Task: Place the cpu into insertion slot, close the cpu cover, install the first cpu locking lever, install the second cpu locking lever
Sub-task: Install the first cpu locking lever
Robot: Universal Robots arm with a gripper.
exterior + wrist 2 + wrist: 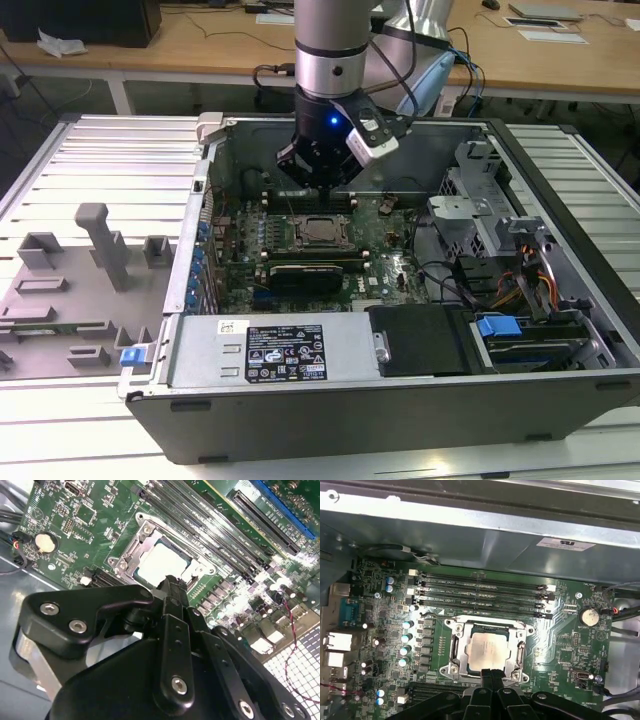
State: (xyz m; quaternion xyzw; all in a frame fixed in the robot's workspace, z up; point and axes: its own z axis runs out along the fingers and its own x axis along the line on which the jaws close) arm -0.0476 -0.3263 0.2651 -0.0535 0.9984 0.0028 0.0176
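The cpu point(487, 650) lies flat in the insertion slot point(451, 667) on the green motherboard, its silvery top showing in both wrist views point(162, 562). The cpu cover point(521, 652) is down around it as a metal frame. A thin wire lever point(432, 615) runs along the slot's edge toward the memory slots. My gripper point(490, 671) hangs just above the slot's near edge, its two black fingers pressed together with nothing between them. In the exterior view the gripper point(320, 185) hovers over the cpu point(318, 230) inside the open computer case.
Long black memory slots point(480, 592) and a coin battery point(590, 616) flank the socket. The case walls point(210, 190) surround the board. A drive cage with cables point(520, 270) sits at the exterior view's right, a metal shroud point(285, 350) in front, grey fixtures point(100, 245) at its left.
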